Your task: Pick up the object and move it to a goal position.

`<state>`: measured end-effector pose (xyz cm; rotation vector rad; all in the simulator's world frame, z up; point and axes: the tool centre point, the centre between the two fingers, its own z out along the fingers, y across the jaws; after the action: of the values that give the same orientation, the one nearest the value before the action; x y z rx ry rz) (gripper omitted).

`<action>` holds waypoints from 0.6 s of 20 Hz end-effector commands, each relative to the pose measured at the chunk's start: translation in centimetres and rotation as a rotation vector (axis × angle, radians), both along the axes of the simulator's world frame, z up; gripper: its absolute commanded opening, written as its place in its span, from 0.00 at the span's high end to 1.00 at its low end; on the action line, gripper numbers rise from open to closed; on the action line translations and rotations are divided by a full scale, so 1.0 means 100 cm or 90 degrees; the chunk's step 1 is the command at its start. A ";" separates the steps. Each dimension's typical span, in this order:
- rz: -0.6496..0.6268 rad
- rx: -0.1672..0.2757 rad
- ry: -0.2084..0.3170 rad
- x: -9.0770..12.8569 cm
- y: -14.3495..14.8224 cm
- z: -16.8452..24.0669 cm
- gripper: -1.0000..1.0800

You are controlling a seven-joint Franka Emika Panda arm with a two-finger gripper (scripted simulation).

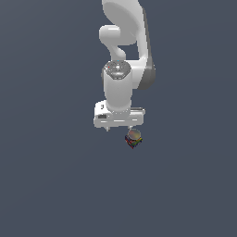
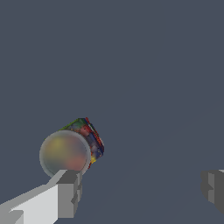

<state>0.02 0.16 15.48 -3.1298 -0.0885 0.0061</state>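
Open gripper beside a small patchwork cube

The gripper [image 2: 140, 192] has its fingers spread wide with nothing between them; one finger [image 2: 65, 194] sits just beside the cube [image 2: 89, 135], which lies outside the gap, tilted corner-on, showing no long axis. A translucent sphere [image 2: 64, 153] overlaps and hides much of it. No writing is legible. The far finger is cut off in the wrist view.

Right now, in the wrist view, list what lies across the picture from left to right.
Gripper finger → translucent ball → small multicoloured cube → the other gripper finger, well apart from the rest.
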 end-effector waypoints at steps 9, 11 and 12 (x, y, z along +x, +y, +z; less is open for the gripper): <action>0.173 -0.005 -0.002 -0.005 0.039 -0.024 0.04; 0.214 -0.005 -0.002 -0.007 0.049 -0.030 0.04; 0.232 -0.006 -0.002 -0.007 0.053 -0.032 0.04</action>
<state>-0.61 4.77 12.67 -3.0855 -0.5830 0.0047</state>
